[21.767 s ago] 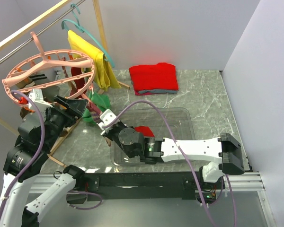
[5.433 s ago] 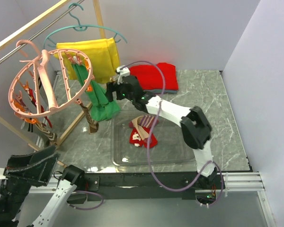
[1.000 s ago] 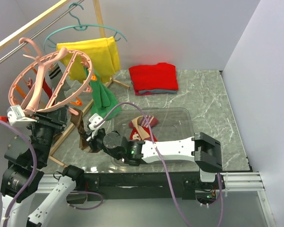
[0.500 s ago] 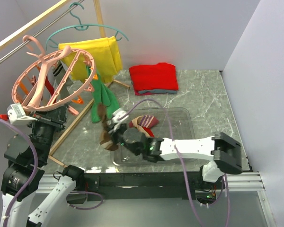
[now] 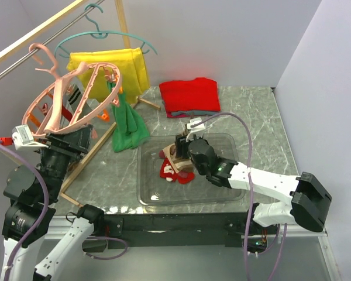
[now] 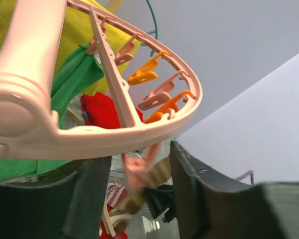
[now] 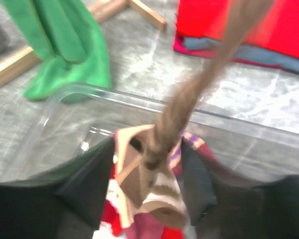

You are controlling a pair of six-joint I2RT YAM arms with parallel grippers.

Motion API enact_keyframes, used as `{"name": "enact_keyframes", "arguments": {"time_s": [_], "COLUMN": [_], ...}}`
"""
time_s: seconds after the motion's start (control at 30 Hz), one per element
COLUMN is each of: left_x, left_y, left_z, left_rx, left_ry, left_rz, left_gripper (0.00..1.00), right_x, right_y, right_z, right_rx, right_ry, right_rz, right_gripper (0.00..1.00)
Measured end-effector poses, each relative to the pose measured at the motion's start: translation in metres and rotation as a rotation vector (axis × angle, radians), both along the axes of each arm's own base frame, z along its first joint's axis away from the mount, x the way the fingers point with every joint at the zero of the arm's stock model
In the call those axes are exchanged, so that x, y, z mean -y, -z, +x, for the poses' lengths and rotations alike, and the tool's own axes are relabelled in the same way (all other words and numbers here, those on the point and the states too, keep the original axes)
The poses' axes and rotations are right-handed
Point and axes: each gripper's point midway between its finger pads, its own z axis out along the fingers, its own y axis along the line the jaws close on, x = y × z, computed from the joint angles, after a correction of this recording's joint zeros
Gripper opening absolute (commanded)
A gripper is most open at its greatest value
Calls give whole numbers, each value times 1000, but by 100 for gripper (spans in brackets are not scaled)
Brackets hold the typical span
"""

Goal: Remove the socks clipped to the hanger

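Hanger hangs tilted at far left, and my left gripper sits right under its rim, fingers apart around one pink clip without pinching it. My right gripper is over the clear bin, jaws apart, with a brown sock hanging lengthwise and loose between them above the socks lying there. Anything left clipped lies up and left of the right fingers, so I judge the left arm nearer

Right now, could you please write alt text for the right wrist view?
A blurred brown sock hangs between the open jaws above a clear tray holding striped and red socks. A green cloth lies upper left, a folded red garment upper right.
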Motion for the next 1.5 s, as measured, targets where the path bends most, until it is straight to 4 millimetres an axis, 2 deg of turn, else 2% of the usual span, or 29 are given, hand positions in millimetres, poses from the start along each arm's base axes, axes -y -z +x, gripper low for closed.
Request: {"name": "enact_keyframes", "arguments": {"time_s": [0.07, 0.1, 0.13, 0.27, 0.4, 0.5, 0.63, 0.77, 0.87, 1.0, 1.13, 1.3, 1.4, 1.5], "left_x": [3, 5, 7, 15, 22, 27, 28, 17, 3, -14, -26, -32, -37, -38], "left_y": [-2, -2, -3, -4, -12, -22, -29, -38, -48, -53, -49, -33, -19, -7], "left_z": [-1, -2, -2, -8, -19, -33, -56, -86, -114, -139, -150, -148, -143, -137], "left_rx": [9, 13, 16, 24, 47, 85, 132, 179, 235, 269, 258, 202, 166, 128], "left_ry": [19, 29, 41, 96, 154, 208, 253, 256, 235, 192, 151, 119, 87, 68], "left_rz": [7, 11, 16, 47, 70, 75, 72, 61, 45, 34, 39, 47, 48, 54], "left_gripper": [71, 75, 77, 84, 86, 85, 83, 81, 80, 79, 79, 75, 74, 75], "right_x": [8, 10, 11, 5, -17, -54, -117, -182, -237, -298, -351, -390, -391, -378], "right_y": [8, 11, 13, 14, 0, -20, -34, -32, -29, -27, -35, -40, -28, -6], "right_z": [2, 3, 2, -2, -9, -22, -60, -104, -126, -135, -133, -127, -124, -122], "right_rx": [-24, -33, -43, -67, -61, -30, 20, 54, 77, 93, 115, 150, 138, 100], "right_ry": [14, 17, 16, -23, -101, -219, -407, -583, -682, -751, -797, -828, -820, -797], "right_rz": [-30, -36, -43, -48, 6, 89, 189, 262, 303, 345, 384, 352, 305, 257], "right_gripper": [92, 93, 100, 100, 100, 100, 100, 100, 100, 100, 100, 100, 100, 100]}}
